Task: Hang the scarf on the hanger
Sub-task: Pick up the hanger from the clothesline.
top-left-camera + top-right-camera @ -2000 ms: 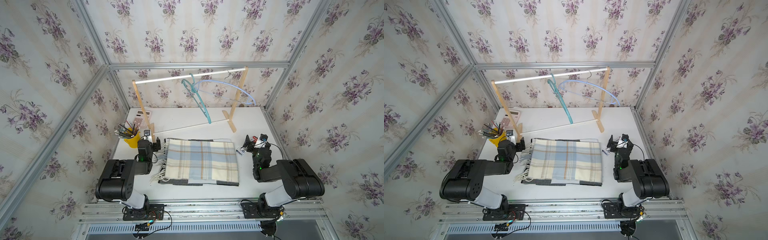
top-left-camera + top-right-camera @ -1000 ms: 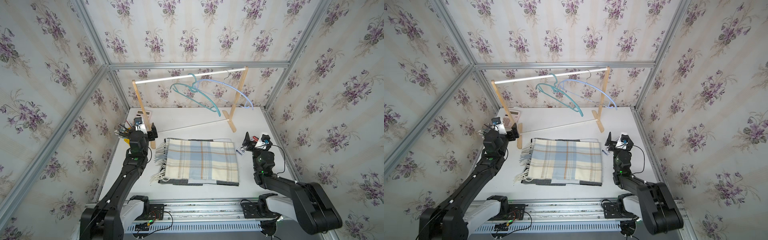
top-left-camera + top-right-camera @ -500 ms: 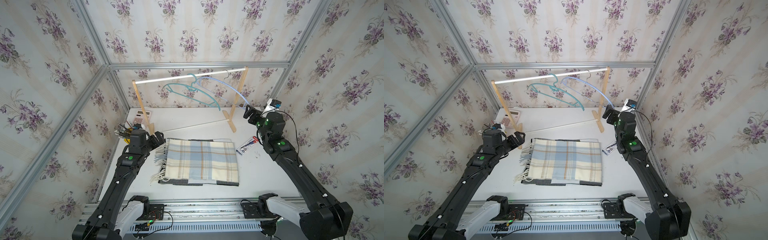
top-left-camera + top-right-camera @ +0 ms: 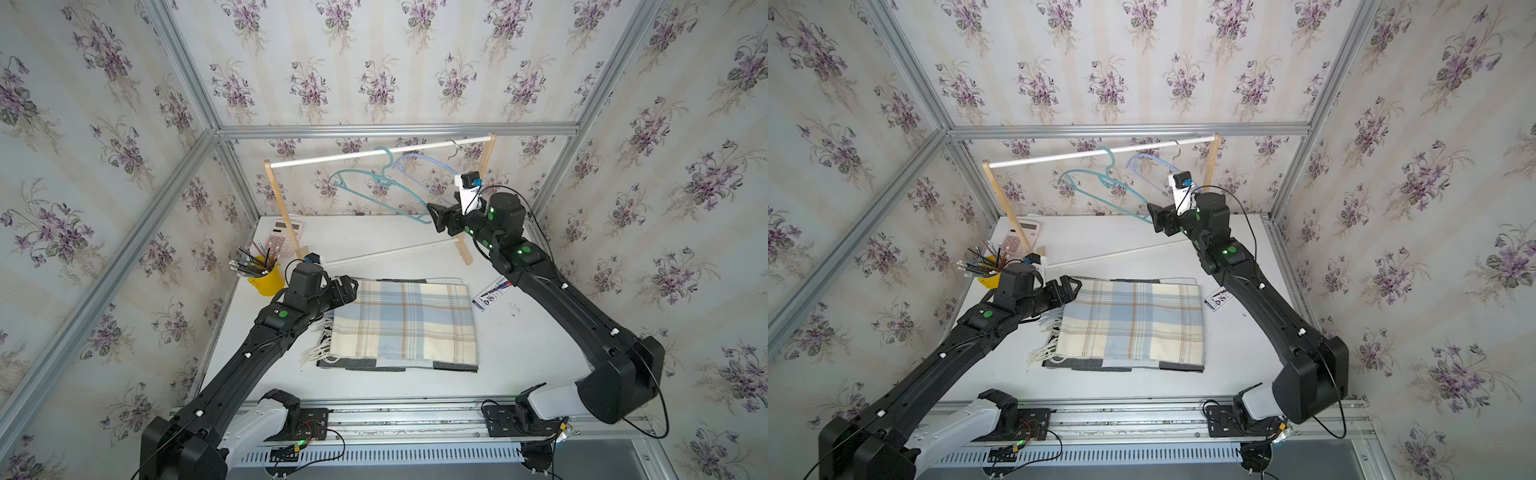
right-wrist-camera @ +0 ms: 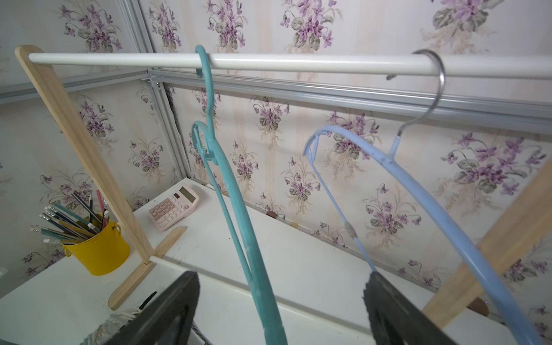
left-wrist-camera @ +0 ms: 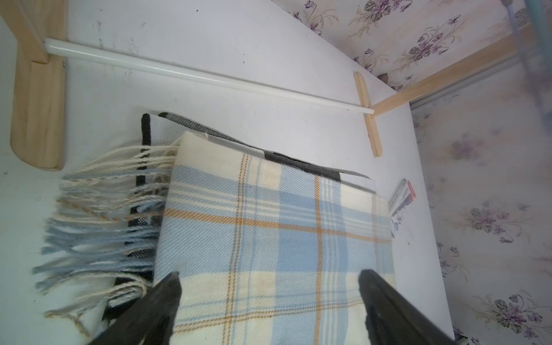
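The scarf (image 4: 405, 324) is laid flat and folded on the table (image 4: 395, 384), not yet lifted. The left gripper (image 6: 268, 277) is held wide open over the end by the fringe, and nothing is gripped. The right gripper (image 5: 280, 280) is spread wide too, up by the rail (image 5: 268, 64), with the teal hanger (image 5: 251, 239) between its jaws but not pinched. The hanger could be knocked off if pushed. If only the top fold is grabbed, the scarf could be pulled open or dropped.
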Robot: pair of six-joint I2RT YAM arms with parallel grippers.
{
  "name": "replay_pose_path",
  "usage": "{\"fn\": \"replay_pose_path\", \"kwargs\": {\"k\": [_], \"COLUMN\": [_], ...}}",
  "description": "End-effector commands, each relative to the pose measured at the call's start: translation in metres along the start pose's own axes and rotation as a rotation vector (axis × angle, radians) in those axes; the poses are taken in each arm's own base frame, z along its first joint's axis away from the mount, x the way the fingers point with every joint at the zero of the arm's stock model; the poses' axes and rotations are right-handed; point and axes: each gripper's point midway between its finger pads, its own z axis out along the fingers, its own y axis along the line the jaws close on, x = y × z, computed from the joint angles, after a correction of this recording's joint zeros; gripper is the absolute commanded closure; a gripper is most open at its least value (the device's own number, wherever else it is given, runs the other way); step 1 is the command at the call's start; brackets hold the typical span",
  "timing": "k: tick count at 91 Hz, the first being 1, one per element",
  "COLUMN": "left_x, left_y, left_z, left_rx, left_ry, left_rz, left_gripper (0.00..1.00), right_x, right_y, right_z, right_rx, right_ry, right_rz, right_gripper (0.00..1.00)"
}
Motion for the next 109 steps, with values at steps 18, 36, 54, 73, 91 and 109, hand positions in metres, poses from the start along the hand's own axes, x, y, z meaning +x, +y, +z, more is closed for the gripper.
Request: {"fn": "replay_pose_path", "kwargs": {"k": [18,36,54,73,91,109], "left_x": [0.004,0.004,0.006,0.006,0.006,0.002], "left_y": [-0.014,-0.014,-0.011,-0.011,-0.012,-0.012], "left_z": [0.002,0.003,0.006,0.006,0.0,-0.015], "left_rx": [0.045,0.035,0.026,0.026,0.024,0.011], "left_ry": [0.015,0.025,0.03,0.029,0.022,0.002], "left_rz": [0.035,0.046,0.039,0.033,0.024,0.018], "left_gripper": [0.06,0.06,0.06,0.07,0.07,0.08], "right_x": [0.021,0.032,0.035,0.033,0.025,-0.004], "right_y": [0.045,0.037,0.044,0.065,0.068,0.076], "right_z": [0.062,0.086,0.09,0.087,0.082,0.069], "right_rx": [-0.177,-0.119,-0.13,-0.15,-0.13,-0.101], "right_ry": [0.117,0.134,0.134,0.131,0.108,0.02], "right_rz": [-0.133,-0.127,-0.148,-0.162,-0.153,-0.131], "right_gripper": [0.15,0.33,0.66,0.86,1.0,1.0]}}
